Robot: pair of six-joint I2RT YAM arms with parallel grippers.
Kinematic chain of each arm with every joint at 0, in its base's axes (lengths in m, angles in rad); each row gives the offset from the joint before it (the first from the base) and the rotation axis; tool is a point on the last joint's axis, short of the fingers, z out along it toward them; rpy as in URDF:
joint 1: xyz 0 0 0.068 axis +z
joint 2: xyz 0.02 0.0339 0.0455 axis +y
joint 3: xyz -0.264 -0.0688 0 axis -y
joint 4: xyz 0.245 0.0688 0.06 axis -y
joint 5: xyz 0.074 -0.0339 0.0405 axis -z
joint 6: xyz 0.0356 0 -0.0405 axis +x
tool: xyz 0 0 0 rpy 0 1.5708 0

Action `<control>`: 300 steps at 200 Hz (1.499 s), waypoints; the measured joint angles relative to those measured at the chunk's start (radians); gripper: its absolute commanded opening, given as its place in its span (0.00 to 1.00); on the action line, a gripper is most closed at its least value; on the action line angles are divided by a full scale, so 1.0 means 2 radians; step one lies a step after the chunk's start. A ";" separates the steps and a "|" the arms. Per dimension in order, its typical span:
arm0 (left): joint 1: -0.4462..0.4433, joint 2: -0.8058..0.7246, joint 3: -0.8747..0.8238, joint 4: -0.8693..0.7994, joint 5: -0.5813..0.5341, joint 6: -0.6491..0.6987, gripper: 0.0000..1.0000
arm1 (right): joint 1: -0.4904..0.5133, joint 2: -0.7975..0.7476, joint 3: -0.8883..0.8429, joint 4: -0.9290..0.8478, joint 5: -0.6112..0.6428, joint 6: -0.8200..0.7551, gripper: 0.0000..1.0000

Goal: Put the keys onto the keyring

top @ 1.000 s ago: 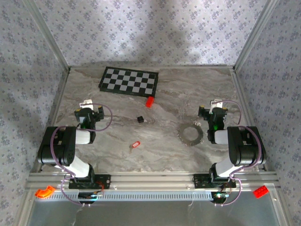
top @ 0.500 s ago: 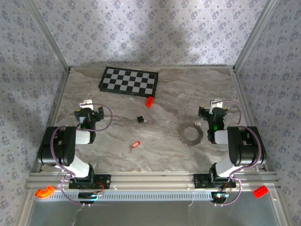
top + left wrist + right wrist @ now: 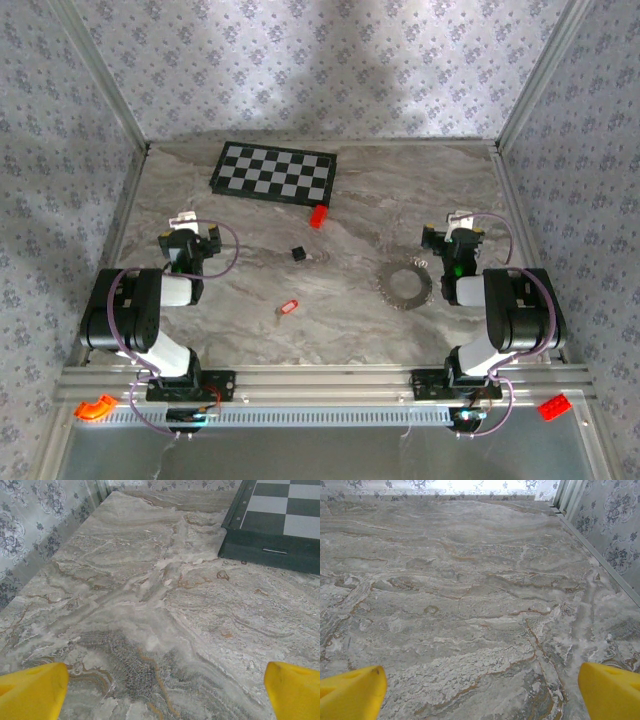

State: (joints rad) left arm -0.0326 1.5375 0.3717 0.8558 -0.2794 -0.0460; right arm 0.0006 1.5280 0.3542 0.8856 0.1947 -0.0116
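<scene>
Top external view: the key (image 3: 288, 307) is seen well apart from the keyring (image 3: 406, 284) (nothing attached yet), and the left gripper (image 3: 188, 235) and right gripper (image 3: 453, 235) are found spread, empty.

Table (image 3: 220, 300): grey-brown marbled top, walled on 3 sides by patterned panels.

Lying on it, 5 items:
1. Checkerboard (image 3: 273, 173), black and grey, flat, at 11 o'clock from table centre.
2. Red block (image 3: 318, 216), just beside the board's near right corner.
3. Black cube (image 3: 297, 254), at 7 o'clock from the block.
4. Keys (image 3: 287, 307): 1 small red piece, at 6 o'clock from the cube.
5. Keyring (image 3: 405, 284), grey jagged loop, at 3 o'clock from the keys, well apart.
</scene>
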 measured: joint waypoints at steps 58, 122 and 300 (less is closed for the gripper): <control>0.000 0.000 0.000 0.000 0.000 0.000 1.00 | 0.000 0.000 0.000 0.000 -0.006 0.000 1.00; 0.000 -0.003 0.000 -0.004 0.006 0.000 1.00 | -0.001 -0.014 -0.001 -0.003 -0.017 0.000 1.00; 0.000 -0.115 0.000 -0.092 0.028 0.000 1.00 | 0.012 -0.097 -0.001 -0.089 -0.023 -0.014 0.99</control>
State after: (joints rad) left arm -0.0326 1.3079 0.3717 0.6724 -0.2234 -0.0456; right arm 0.0250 1.3350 0.3515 0.7082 0.1493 -0.0391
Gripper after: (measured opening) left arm 0.998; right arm 0.995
